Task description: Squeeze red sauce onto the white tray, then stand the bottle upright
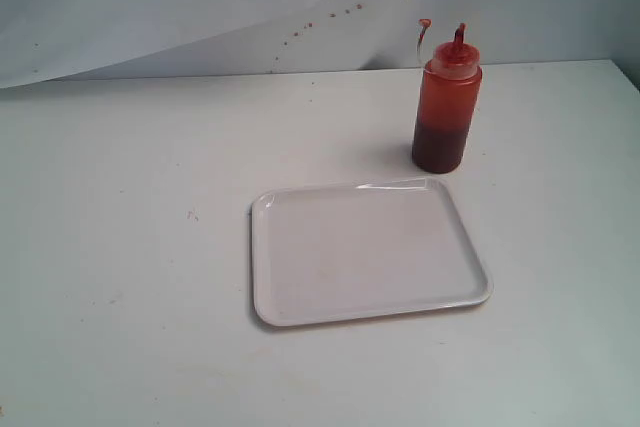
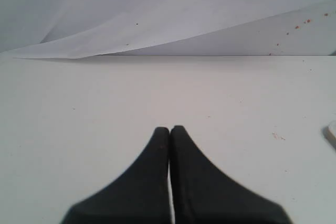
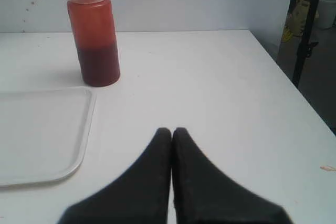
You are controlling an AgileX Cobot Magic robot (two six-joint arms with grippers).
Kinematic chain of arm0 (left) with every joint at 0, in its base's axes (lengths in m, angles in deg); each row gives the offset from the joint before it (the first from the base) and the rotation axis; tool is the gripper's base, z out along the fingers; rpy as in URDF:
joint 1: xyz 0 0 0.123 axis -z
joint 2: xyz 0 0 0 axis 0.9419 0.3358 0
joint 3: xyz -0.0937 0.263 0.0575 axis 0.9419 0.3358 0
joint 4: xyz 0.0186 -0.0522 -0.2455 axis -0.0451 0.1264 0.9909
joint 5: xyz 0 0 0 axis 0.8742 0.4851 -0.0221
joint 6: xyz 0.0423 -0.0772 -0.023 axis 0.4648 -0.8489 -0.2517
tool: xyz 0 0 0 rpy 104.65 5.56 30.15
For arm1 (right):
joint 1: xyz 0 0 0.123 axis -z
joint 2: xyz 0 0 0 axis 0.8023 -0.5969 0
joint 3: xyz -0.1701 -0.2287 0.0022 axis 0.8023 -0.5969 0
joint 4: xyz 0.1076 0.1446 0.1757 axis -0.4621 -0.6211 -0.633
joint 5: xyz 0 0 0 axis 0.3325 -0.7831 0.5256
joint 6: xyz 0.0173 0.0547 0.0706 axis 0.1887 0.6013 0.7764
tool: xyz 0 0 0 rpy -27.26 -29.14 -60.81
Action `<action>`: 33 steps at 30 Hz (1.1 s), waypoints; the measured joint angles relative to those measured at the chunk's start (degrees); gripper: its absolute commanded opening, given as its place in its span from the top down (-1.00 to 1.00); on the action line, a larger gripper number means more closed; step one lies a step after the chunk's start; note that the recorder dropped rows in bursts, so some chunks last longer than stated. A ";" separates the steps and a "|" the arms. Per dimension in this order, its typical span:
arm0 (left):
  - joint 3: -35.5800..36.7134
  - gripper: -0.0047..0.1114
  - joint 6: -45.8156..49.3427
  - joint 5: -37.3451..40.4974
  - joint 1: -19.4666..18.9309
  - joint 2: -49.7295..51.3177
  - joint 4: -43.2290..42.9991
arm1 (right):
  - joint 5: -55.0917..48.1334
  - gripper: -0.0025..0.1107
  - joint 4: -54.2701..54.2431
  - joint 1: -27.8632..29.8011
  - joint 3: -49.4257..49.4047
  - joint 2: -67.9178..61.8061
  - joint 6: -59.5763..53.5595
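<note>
Table (image 1: 120,247): white, carries everything. Backdrop sheet (image 1: 180,7): white paper, creased, hangs behind the table on the far side of the tray.

Tray (image 1: 360,247): white, flat on the table, bare, no sauce on it.

Bottle (image 1: 446,117): upright on the table just beyond the tray's far corner, on the right arm's side, apart from the rim. Nothing is holding it. Sauce (image 1: 439,150): dark red, sits low inside the bottle, none outside it.

Left gripper (image 2: 169,129): fingers pressed together, holding nothing, raised over bare table well apart from the tray. Only a sliver of the tray's rim shows at the edge of its camera.

Right gripper (image 3: 172,130): fingers also pressed together, empty, raised over the table off to the right of the tray, pointing past the tray toward the bottle. Neither gripper shows in the exterior view.

Cap (image 1: 458,42): red pointed nozzle on the bottle. A small lid seems to dangle beside it, so the tip looks uncapped; too small to be sure.

Specks (image 1: 335,15): tiny red dots on the backdrop beyond the tray.

Step, as I judge it: the very start, with the reach for the bottle not yet begun. Next move looks like the right gripper's job, since it is nearer: spread the fingers wider than the bottle, close around its middle, lift, carry it over the tray, tip the nozzle down and squeeze. The soft wall will give, so grip gently until it is over the tray.
</note>
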State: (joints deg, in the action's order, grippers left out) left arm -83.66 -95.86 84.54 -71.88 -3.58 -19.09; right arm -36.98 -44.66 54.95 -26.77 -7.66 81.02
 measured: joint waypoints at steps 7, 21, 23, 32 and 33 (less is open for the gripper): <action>0.00 0.92 0.00 0.00 0.00 0.00 0.00 | 0.00 0.96 0.00 0.00 0.00 0.00 0.00; 0.00 0.92 0.00 0.00 0.00 0.00 0.00 | 0.00 0.96 0.00 0.00 0.00 0.00 0.00; 0.00 0.92 0.49 0.00 0.00 0.00 -0.96 | 0.00 0.96 0.00 0.00 0.00 0.00 0.00; 0.00 0.92 2.85 -0.70 0.00 0.00 -12.86 | 0.00 0.96 0.00 0.00 0.00 0.00 0.00; 0.00 0.92 2.95 -0.70 0.00 0.00 -13.27 | 0.00 0.96 0.00 0.00 0.00 0.00 0.00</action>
State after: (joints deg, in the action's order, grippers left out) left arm -83.66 -92.91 83.84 -71.88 -3.58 -32.35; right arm -36.98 -44.66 54.95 -26.77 -7.66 81.02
